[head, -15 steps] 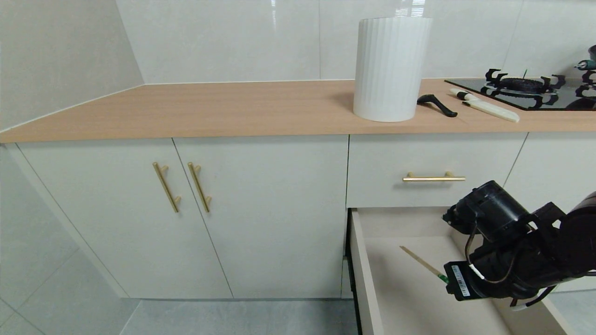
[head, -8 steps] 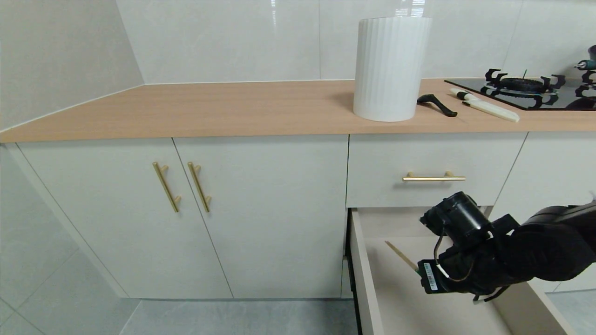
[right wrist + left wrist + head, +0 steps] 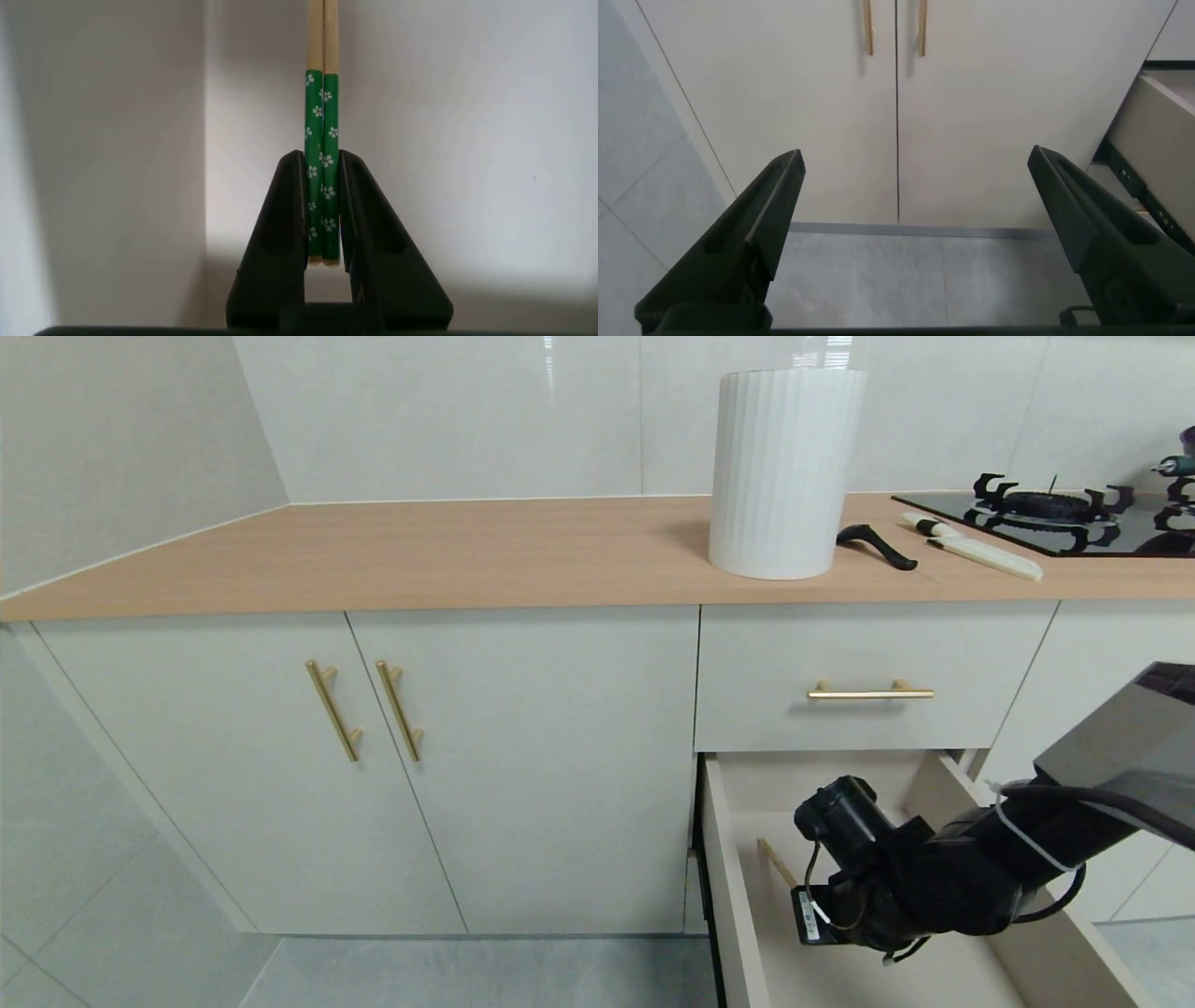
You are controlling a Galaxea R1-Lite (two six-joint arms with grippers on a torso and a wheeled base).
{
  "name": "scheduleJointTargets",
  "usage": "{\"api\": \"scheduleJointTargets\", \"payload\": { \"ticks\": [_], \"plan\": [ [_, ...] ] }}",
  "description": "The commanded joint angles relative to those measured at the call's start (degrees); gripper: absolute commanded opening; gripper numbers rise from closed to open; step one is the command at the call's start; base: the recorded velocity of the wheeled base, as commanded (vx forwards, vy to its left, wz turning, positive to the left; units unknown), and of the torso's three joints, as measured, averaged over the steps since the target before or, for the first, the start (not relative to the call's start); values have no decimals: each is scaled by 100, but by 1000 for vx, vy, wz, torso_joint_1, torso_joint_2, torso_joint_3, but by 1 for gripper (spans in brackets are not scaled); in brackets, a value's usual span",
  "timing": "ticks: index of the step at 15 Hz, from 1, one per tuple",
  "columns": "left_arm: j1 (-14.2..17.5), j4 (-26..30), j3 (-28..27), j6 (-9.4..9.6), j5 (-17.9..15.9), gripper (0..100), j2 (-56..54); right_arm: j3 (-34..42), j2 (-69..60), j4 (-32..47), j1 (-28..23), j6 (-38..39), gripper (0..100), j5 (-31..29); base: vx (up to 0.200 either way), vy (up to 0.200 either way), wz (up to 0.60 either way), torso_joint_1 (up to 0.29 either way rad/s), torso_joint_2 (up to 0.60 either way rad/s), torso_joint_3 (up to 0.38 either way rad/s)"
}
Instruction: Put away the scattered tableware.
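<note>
A pair of wooden chopsticks (image 3: 323,121) with green flowered ends is pinched between my right gripper's (image 3: 324,191) fingers. In the head view the chopsticks (image 3: 776,862) stick out of the right gripper (image 3: 805,894), low inside the open drawer (image 3: 729,887) near its left wall. My left gripper (image 3: 915,233) hangs open with nothing in it, facing the cabinet doors and the floor. On the counter lie a black-handled utensil (image 3: 874,545) and a white knife (image 3: 976,551), both right of the white ribbed container (image 3: 780,474).
The wooden counter (image 3: 448,555) runs along the tiled wall. A gas hob (image 3: 1055,515) sits at its far right. A closed drawer with a gold handle (image 3: 870,693) is above the open one. Two cabinet doors with gold handles (image 3: 364,709) are on the left.
My right arm has moved left and down into the open drawer, carrying the chopsticks toward the drawer's left wall. The counter items have not moved.
</note>
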Motion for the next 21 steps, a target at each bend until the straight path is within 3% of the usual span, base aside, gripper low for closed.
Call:
{"api": "scheduleJointTargets", "payload": {
  "ticks": [1,11,12,19,21],
  "plan": [
    [1,-1,1,-2,1,100,-1,-6,532,-234,104,76,0,-206,0,0,0,0,0,0],
    [1,-1,1,-11,1,100,-1,-14,1095,-673,104,58,0,-329,0,0,0,0,0,0],
    [1,-1,1,-2,1,100,-1,-23,1095,-673,113,58,100,-329,0,0,0,0,0,0],
    [1,-1,1,-2,1,100,-1,29,857,-664,113,49,100,-338,0,0,0,0,0,0],
    [1,-1,1,-2,1,100,-1,21,-241,-120,-107,-82,100,-294,0,0,0,0,0,0]
  ]
}}
